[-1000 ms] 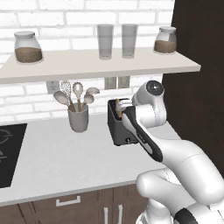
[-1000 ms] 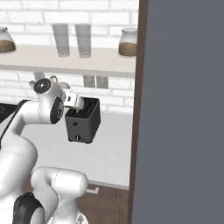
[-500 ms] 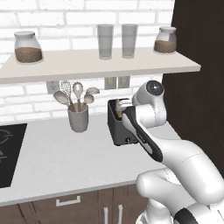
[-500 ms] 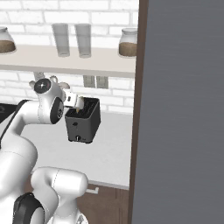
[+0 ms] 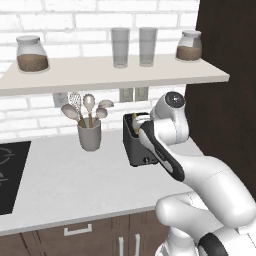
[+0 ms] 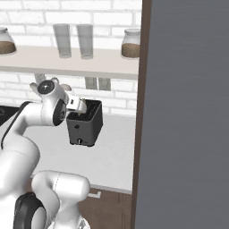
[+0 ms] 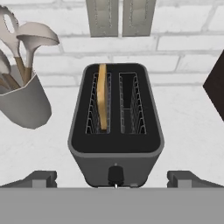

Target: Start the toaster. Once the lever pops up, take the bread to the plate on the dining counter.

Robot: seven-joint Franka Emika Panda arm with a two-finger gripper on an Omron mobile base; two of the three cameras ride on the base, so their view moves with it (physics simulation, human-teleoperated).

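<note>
Gripper empty, fingers wide, just before the toaster (image 7: 115, 131), bread (image 7: 102, 95) upright in its left slot.

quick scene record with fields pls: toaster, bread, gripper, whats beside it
toaster: dark, two slots, on white worktop by the brick wall
bread: upright in the left slot in the hand view, other slot empty
gripper: open, hovering at the toaster's front end, holding nothing
beside: grey utensil crock with spoons
above: shelf with two glasses, two jars
</note>
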